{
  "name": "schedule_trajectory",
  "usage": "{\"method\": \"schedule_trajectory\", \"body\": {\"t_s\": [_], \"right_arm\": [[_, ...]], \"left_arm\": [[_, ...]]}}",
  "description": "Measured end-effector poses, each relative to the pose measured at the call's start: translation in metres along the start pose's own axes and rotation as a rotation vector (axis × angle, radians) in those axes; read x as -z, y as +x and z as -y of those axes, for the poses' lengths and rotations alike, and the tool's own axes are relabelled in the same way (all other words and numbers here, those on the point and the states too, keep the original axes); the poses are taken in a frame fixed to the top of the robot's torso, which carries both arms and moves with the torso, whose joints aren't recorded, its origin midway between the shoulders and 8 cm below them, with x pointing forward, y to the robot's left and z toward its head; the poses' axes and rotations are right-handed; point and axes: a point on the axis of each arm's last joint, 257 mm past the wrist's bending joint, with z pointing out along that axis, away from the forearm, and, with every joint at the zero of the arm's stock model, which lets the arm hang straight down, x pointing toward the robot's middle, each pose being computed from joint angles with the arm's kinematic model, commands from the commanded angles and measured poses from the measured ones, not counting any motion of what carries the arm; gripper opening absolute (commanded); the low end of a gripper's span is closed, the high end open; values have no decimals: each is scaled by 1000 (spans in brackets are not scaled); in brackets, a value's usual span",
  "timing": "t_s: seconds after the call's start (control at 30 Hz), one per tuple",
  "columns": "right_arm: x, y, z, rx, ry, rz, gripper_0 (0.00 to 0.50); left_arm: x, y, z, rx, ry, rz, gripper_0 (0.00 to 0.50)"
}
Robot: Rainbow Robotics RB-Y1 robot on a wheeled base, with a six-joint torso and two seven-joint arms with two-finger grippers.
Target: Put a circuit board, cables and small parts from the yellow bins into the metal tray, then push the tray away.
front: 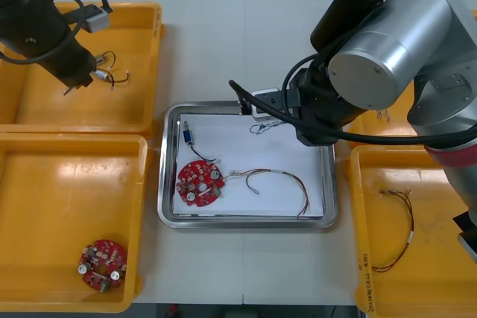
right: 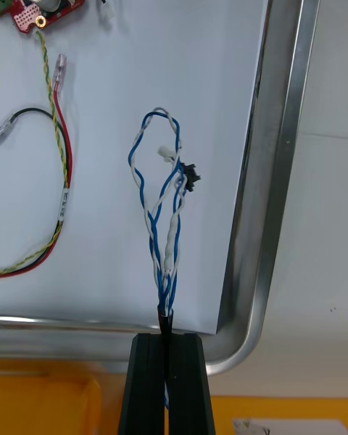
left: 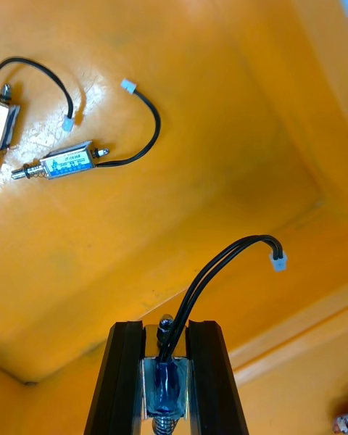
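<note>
The right gripper [right: 166, 337] is clamped on a twisted blue and white cable [right: 163, 188] stretched over the white-lined metal tray [right: 279, 152], near its rim. The left gripper [left: 165, 326] grips a small metal part [left: 165, 391] with black leads above the far left yellow bin [left: 217, 80] on the light table [front: 223, 35].

I log the metal tray [front: 246, 222], white inside, at table centre. A round red circuit board [front: 200, 182] lies flat at its near left, with a small metal part [front: 188, 137] beyond it. A red and yellow cable [front: 277, 179] sprawls to the right.

A twisted blue and white cable [right: 164, 188], pinched in the right gripper [right: 167, 339], loops over the tray floor just inside the rim.

The left gripper [left: 165, 328] clamps a second small metal part [left: 166, 395] with a black lead over the far left bin [front: 127, 42]. A spare circuit board [front: 102, 264] lies in the near left bin [front: 52, 199].
</note>
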Motion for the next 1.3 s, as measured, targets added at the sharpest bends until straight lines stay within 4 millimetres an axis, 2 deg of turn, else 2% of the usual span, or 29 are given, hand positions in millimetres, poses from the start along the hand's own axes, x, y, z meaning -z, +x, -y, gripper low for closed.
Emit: {"method": "schedule_trajectory", "body": {"t_s": [0.23,0.5,0.67,0.9,1.07,1.13,1.17,1.23,1.27,1.3], "right_arm": [[-37,-9,2,-35,-16,35,0],[-58,-10,-1,-28,-10,3,0],[-71,-15,-6,14,7,-19,0],[-100,2,-10,-69,-32,-27,0],[-103,5,-13,-79,-46,-31,14],[-103,6,-14,-79,-48,-31,64],[-103,6,-14,-79,-50,-31,109],[-103,6,-15,-79,-53,-33,269],[-102,6,-16,-77,-55,-34,433],[-101,5,-16,-74,-56,-35,500]], "left_arm": [[27,-4,16,-45,-42,-2,0],[44,-17,25,149,-74,51,0],[46,-23,33,187,-76,78,0],[42,-22,37,184,-71,74,0],[42,-22,37,185,-71,74,1],[42,-22,37,184,-70,74,0],[42,-22,37,184,-70,74,0],[42,-22,38,184,-69,74,0],[42,-22,38,184,-69,74,2],[42,-22,38,183,-69,74,2]]}}
